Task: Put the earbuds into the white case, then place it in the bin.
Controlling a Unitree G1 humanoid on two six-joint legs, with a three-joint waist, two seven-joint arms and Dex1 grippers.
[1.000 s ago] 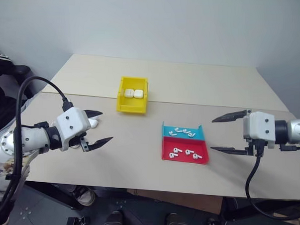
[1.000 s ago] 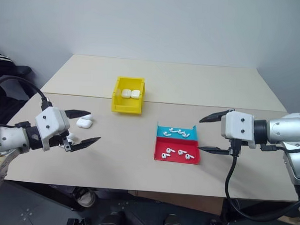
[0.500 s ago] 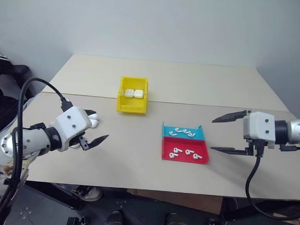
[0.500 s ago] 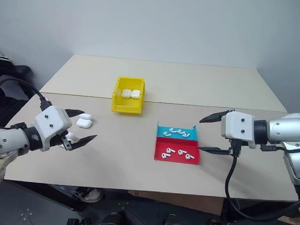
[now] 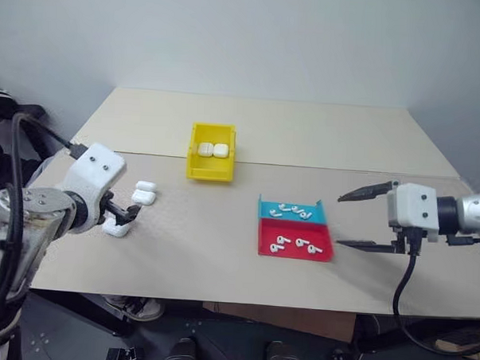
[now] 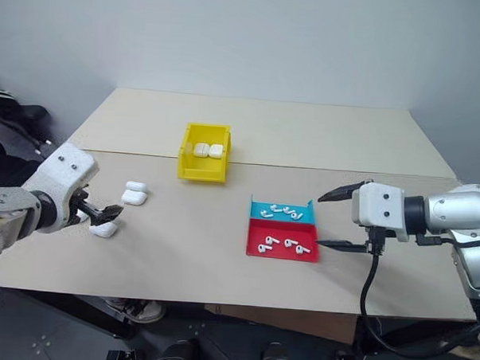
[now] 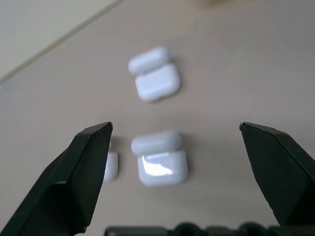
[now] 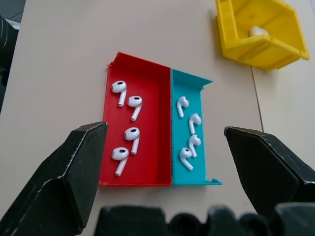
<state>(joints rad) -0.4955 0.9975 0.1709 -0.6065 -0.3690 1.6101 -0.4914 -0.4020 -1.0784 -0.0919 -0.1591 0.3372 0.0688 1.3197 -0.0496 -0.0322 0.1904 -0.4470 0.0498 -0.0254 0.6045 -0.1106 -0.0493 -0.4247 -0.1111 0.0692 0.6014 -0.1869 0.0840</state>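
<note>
left gripper (image 7: 177, 142) jaws apart, straddling nearest open white case (image 7: 161, 161) on table near left edge; case looks light, glossy, slippery w/ floppy lid, so pinch base's flat sides. right gripper (image 8: 167, 147) apart above earbuds (image 8: 125, 142)

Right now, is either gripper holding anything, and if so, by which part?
Nothing is held. The left gripper hangs open over an open white case on the table, not touching it. The right gripper is open above the tray of earbuds.
</note>
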